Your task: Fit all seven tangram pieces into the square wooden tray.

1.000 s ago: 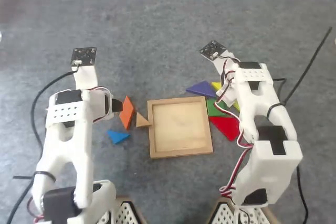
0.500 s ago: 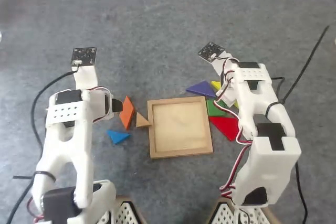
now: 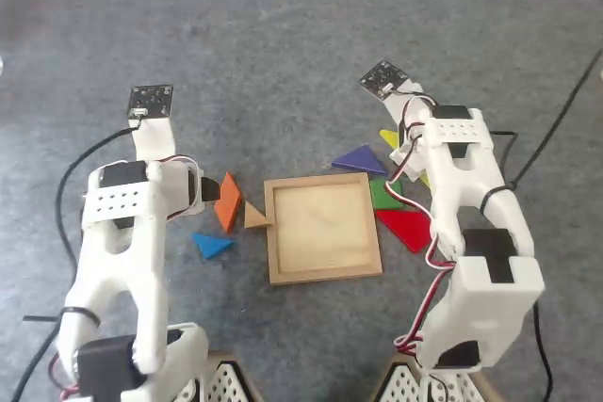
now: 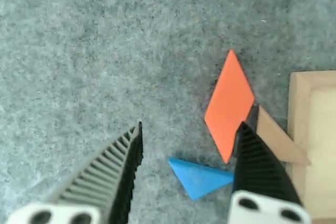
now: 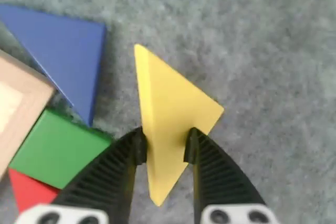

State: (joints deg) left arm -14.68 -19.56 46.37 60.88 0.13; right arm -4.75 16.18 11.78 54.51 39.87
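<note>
The square wooden tray (image 3: 274, 233) lies between the two arms with nothing in it. My right gripper (image 5: 164, 140) is shut on the yellow triangle (image 5: 168, 114), which is tilted just off the tray's far right corner (image 3: 388, 137). Beside it lie a dark blue triangle (image 3: 363, 159), a green square (image 3: 384, 193) and a red triangle (image 3: 407, 227). My left gripper (image 4: 190, 129) hangs open above the carpet left of the tray. A small blue triangle (image 4: 202, 177) lies between its fingers, with the orange parallelogram (image 4: 229, 106) and a tan triangle (image 4: 275, 140) close by.
Grey carpet covers the whole table, with open room beyond the pieces at the back. The tan triangle (image 3: 255, 217) touches the tray's left rim. Black cables trail at the far left (image 3: 66, 185) and far right (image 3: 556, 120).
The right gripper has shifted slightly toward the back, and the yellow triangle in it now shows farther from the green square. The left arm has stayed still.
</note>
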